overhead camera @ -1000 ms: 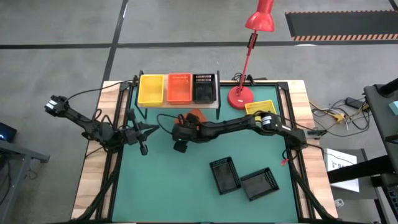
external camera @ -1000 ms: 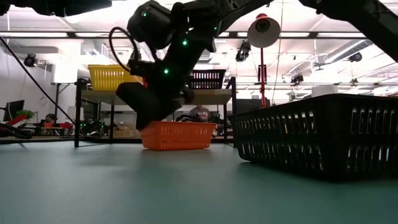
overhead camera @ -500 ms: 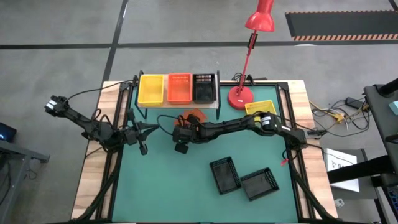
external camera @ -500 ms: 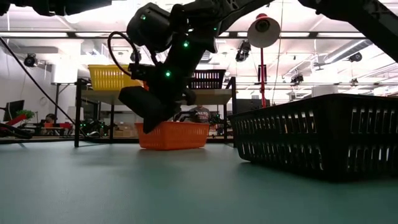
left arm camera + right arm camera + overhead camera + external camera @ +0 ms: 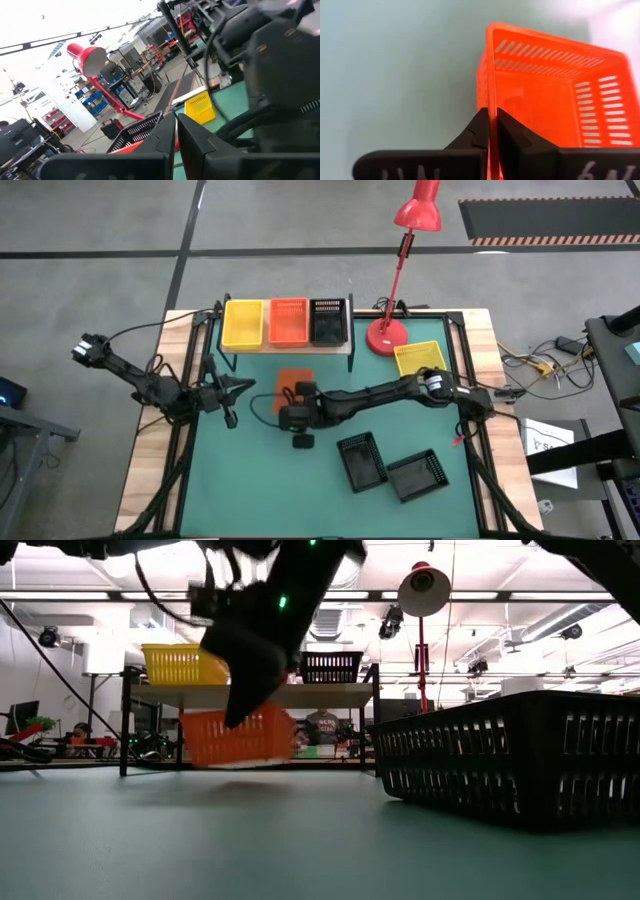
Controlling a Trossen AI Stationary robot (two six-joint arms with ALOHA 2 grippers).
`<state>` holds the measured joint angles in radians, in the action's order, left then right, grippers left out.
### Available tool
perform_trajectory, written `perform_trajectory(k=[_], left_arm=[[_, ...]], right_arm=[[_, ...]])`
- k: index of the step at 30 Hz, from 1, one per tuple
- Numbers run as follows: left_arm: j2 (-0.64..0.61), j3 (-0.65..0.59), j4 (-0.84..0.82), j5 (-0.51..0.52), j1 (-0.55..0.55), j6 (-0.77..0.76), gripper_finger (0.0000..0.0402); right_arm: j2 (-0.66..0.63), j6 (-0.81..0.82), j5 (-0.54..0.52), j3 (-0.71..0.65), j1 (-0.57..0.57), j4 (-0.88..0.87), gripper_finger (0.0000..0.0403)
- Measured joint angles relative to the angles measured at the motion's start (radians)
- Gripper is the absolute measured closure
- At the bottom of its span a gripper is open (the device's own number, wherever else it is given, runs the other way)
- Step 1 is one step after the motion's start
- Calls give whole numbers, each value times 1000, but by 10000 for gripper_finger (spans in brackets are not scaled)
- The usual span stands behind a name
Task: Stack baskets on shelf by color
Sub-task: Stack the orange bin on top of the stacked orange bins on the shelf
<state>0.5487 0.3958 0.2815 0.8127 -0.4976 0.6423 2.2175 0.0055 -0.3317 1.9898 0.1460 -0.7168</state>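
Red-orange basket (image 5: pixel 547 95) is in my right fingers (image 5: pixel 492 131), which are clamped on its near wall, one tip inside and one outside, as the right wrist view shows plainly. From the low view it hangs clear of the green surface (image 5: pixel 270 480), tilted a little, in front of the shelf (image 5: pixel 290 346). From above, it sits just ahead of the shelf's front edge, beside my right wrist.

Up on the wooden plank there are already three baskets in a row: a yellow basket (image 5: pixel 243 323), an orange one (image 5: pixel 289 321) in the middle, and a black basket (image 5: pixel 329 320) at the lamp end. So my target, I judge, is the middle one: same colour goes on same colour.

To do this well I need more height first, so the bottom clears the shelf's rim and the basket already sitting there. Then level it out, line the long sides up with the one below, and lower it straight so it nests rather than catching a corner. The grip is on one wall only, so any swing will twist it; slow and steady.

My left fingers (image 5: pixel 232 420) wait near the left edge of the surface, pressed together on nothing.

Another yellow basket (image 5: pixel 420 358) lies by the red lamp (image 5: pixel 387 332), and two black baskets (image 5: pixel 390 467) lie on the near right.
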Motion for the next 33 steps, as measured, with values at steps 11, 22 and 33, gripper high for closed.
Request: perform_trajectory(k=[11, 22, 33], left_arm=[[-2, 0, 44, 0, 0, 0, 398], [-5, 0, 51, 0, 0, 0, 398], [-9, 0, 51, 0, 0, 1, 398]], right_arm=[[-82, -185, 59, 112, 77, -159, 394], [-199, -182, 61, 190, 104, -226, 394], [-299, -231, -72, 202, 47, -204, 394]])
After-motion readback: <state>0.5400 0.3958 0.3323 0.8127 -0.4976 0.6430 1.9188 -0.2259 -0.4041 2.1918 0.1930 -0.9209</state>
